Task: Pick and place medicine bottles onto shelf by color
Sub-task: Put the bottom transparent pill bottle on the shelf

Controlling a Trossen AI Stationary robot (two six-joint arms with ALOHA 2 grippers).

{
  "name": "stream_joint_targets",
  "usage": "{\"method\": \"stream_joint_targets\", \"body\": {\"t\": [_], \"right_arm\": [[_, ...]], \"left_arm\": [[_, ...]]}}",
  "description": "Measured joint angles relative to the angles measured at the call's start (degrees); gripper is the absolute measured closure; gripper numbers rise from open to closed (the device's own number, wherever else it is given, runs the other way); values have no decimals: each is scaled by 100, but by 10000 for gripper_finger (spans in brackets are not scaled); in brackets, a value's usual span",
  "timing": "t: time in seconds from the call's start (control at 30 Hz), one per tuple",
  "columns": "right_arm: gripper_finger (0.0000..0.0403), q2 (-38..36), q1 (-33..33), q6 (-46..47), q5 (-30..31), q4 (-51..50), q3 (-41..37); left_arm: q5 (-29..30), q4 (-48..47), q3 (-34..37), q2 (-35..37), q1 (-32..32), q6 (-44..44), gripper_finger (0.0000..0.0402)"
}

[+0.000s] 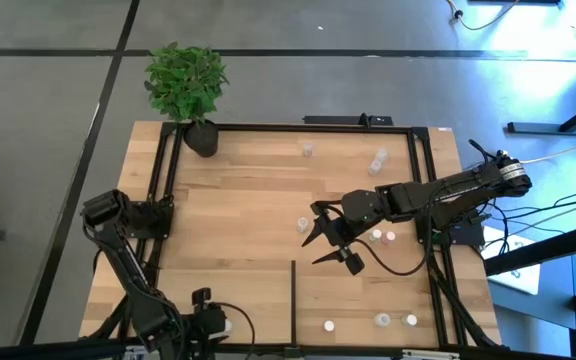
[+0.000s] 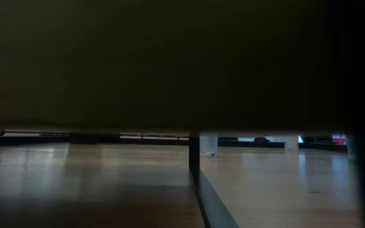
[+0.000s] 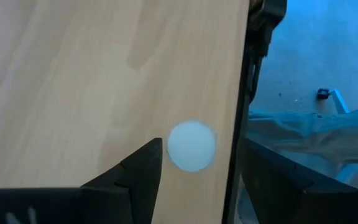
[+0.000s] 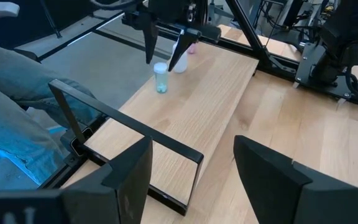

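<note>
Placement step: left gripper (image 3: pixel 194 180) sits at the shelf (image 1: pixel 248 200) near edge, fingers apart around a white-capped bottle (image 3: pixel 191 145). Right gripper (image 1: pixel 330 240) hovers over the table beyond the shelf's right end, fingers apart and empty; next, stay still there.

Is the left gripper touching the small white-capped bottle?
No. Left wrist view: left gripper's finger sits beside the small round white-capped bottle, no contact.

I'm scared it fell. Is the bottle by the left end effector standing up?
Upright: the bottle stands on its base, cap upward.
</note>
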State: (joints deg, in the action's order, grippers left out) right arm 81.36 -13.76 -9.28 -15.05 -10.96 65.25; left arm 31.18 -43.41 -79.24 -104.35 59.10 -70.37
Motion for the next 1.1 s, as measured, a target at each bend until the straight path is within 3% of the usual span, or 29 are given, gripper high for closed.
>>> {"method": "stream_joint_targets", "body": {"t": [0.43,0.77,1.1], "right_arm": [[175,0,2,0,0,-2,-2],[175,0,0,0,0,0,-2],[175,0,2,0,-1,0,-2]], "left_arm": [[377,-216,-4,431,-10,5,201],[1480,-332,-7,483,-145,195,201],[1434,-1621,-6,526,-781,193,201]]}}
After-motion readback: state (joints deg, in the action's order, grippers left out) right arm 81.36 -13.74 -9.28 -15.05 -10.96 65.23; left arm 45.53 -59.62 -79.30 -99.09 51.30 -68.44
